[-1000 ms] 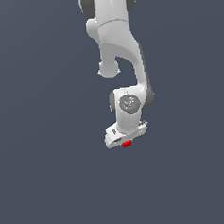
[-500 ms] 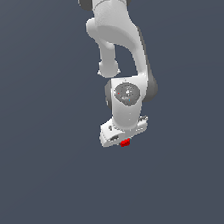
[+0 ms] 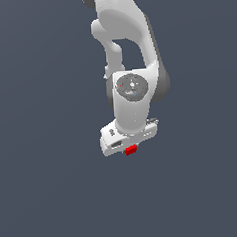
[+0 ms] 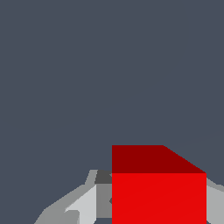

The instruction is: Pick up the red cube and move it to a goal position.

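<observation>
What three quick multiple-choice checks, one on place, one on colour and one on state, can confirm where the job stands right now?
1. Where is the red cube?
A. Directly under the gripper, at its fingers
B. Far off toward the exterior view's left
C. On top of the arm's upper link

2. What colour is the cube?
A. Blue
B. Red
C. Green

3. What is the gripper's state?
A. Open with nothing near it
B. Out of view
C. Shut on the cube

Answers:
1. A, since the exterior view shows the cube right below the white gripper body.
2. B, since both views show bright red faces.
3. C, since the wrist view shows a grey finger on each side of the cube, right up against it.
</observation>
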### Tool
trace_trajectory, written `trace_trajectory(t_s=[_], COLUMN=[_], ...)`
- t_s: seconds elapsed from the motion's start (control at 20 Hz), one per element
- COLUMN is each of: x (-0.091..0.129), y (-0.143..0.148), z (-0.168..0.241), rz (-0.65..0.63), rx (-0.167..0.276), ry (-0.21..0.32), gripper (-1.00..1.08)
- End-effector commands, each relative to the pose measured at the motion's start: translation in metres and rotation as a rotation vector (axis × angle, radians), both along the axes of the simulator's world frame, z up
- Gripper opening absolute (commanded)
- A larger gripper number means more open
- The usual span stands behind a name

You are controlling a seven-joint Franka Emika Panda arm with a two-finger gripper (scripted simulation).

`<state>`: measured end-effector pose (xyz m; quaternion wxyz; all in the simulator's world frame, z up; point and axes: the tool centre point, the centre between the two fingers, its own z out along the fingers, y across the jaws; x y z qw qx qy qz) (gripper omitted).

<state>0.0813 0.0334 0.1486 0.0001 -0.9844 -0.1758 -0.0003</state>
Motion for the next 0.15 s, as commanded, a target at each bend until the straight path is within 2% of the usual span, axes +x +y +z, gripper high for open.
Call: trace_trajectory(t_s=[0.0, 0.1], x=[0.002, 0.0025], y=[-0.0009, -0.0011], z=[0.0051, 0.0061], rz=[0.0, 0.0], rx=[0.0, 0.0], ry=[0.001, 0.001], gripper=[-1.0, -1.0])
